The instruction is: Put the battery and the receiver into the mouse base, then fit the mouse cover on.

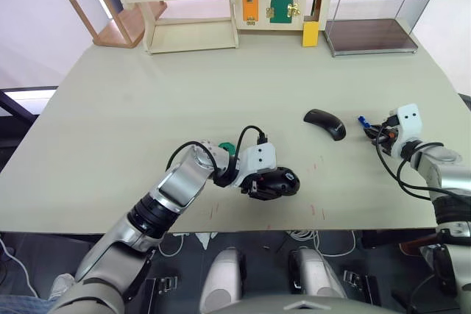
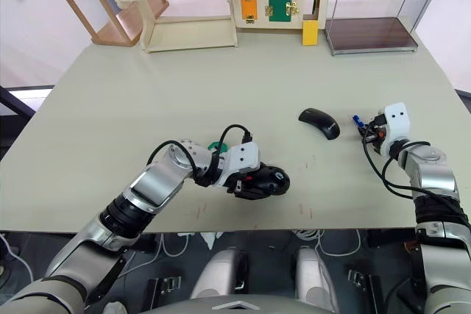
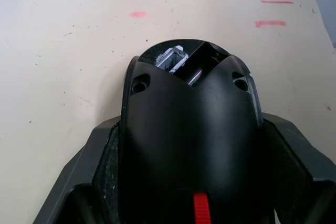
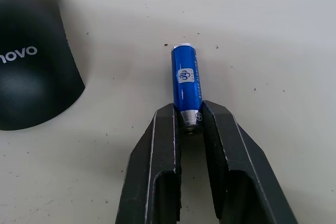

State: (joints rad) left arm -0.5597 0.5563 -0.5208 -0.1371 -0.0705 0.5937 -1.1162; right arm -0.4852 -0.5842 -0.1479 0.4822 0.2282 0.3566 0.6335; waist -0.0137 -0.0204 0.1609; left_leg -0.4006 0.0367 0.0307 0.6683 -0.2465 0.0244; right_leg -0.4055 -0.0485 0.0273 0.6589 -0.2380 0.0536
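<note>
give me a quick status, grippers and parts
Left gripper clamped on the mouse base, compartment open. Right gripper shut on the battery end, on the table. Mouse cover lies between them. Nothing in the way.

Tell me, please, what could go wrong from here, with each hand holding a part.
The right gripper pinches the battery only at its silvery tip, so it might pivot or slip out when lifted. The mouse cover lies close by on the table and could get nudged. The left gripper clamps the mouse base by its sides; if it shifts, the compartment may misalign.
</note>
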